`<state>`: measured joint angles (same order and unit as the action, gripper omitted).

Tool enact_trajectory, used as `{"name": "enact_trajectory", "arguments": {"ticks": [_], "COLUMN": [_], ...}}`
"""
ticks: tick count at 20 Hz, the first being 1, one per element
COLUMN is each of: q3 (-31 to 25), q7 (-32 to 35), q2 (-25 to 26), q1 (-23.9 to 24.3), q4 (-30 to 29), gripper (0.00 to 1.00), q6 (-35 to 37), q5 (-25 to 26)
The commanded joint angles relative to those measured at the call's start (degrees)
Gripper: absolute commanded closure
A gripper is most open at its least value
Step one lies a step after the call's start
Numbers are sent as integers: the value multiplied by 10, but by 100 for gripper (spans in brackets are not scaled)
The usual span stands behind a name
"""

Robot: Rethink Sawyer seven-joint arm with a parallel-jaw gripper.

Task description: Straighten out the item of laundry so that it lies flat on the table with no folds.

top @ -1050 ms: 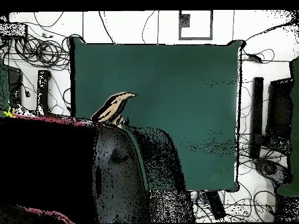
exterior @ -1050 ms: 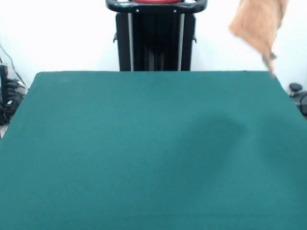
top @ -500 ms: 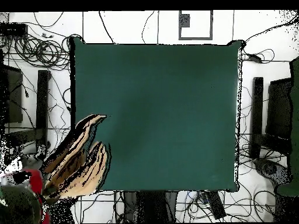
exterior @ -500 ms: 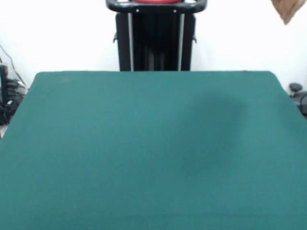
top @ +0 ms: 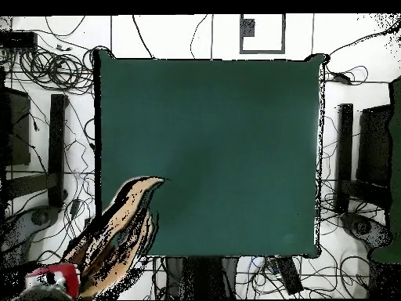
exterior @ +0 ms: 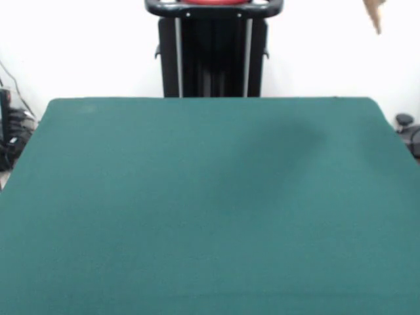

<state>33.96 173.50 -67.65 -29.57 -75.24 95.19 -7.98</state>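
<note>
Towel [top: 117, 231] is up in the air, not on the table [exterior: 210, 210]. In the overhead view it hangs bunched at lower left of frame, over the table's lower-left corner, tip pointing toward the middle. Front view shows only a small tan scrap [exterior: 375, 13] at the top right edge; tabletop bare w/ a faint shadow right of center.

Gripper: closed, holding the towel. A red bit [top: 53, 276] shows at bottom left of overhead, prob. part of the arm.

Step, as I read it: carry/lift phase, nothing laid out yet. Next I'd need to bring it over mid-table, lower it and drag so it spreads w/o folds.

Vs 0.5 s ago: front view showed a wider tan piece at top right, now a sliver further left. In overhead, the tip sits lower and further right.
</note>
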Motion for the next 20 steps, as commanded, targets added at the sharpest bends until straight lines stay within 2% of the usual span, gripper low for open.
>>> {"name": "enact_trajectory", "arguments": {"ticks": [1, 13, 20], "q3": [-5, -14, -23], "q7": [87, 88, 91], "q2": [26, 29, 45], "q1": [-12, -8, -7], "q4": [-171, -236, -240], "gripper": [100, 100, 100], "q6": [-96, -189, -214], "q5": [24, 21, 25]}}
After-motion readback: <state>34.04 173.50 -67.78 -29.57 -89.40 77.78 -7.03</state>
